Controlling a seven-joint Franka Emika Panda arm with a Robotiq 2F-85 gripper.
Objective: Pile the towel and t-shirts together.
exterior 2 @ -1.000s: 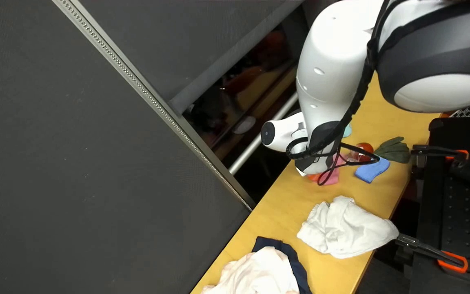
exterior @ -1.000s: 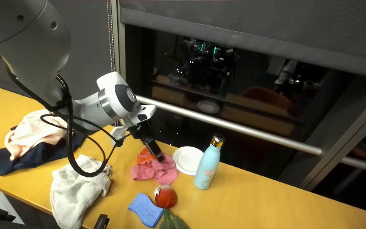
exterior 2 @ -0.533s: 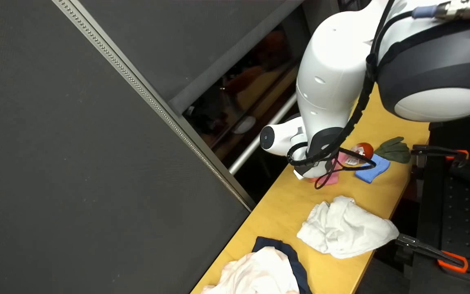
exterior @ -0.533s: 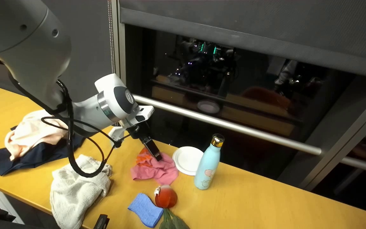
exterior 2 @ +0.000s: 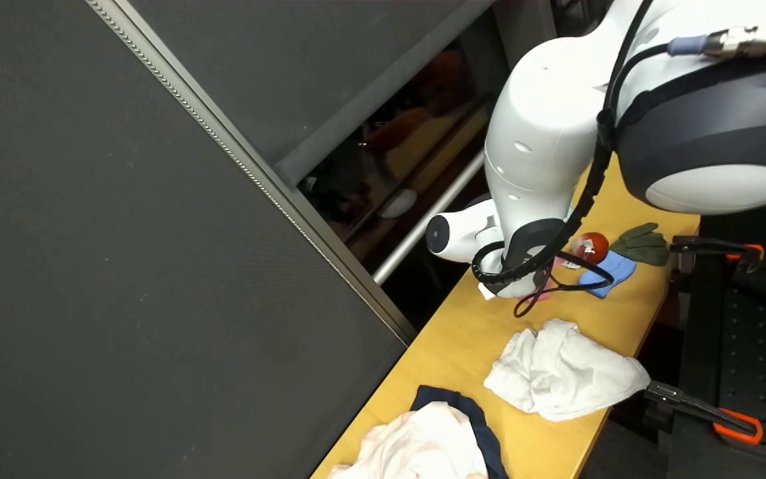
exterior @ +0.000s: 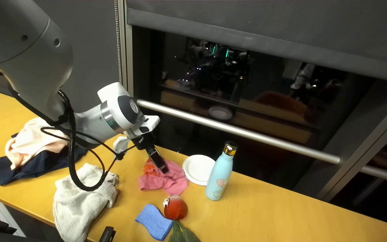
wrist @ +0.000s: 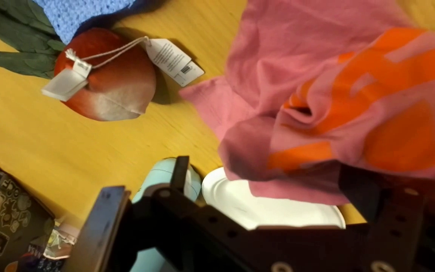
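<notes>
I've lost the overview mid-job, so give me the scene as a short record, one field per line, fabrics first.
stacked: peach garment on navy garment
apart from stack: white towel, crumpled; pink-and-orange cloth, crumpled
gripper: open, at the pink-and-orange cloth; contact unclear
near the pink-and-orange cloth: white plate
bottle: light blue bottle, gold cap, upright
other items: blue cloth; tagged red round object; dark green leaves
task status: towel not yet on the stack

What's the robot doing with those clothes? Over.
Jaws open by pink-and-orange cloth. White towel lies apart, not piled with it. White plate, blue bottle nearby.
</notes>
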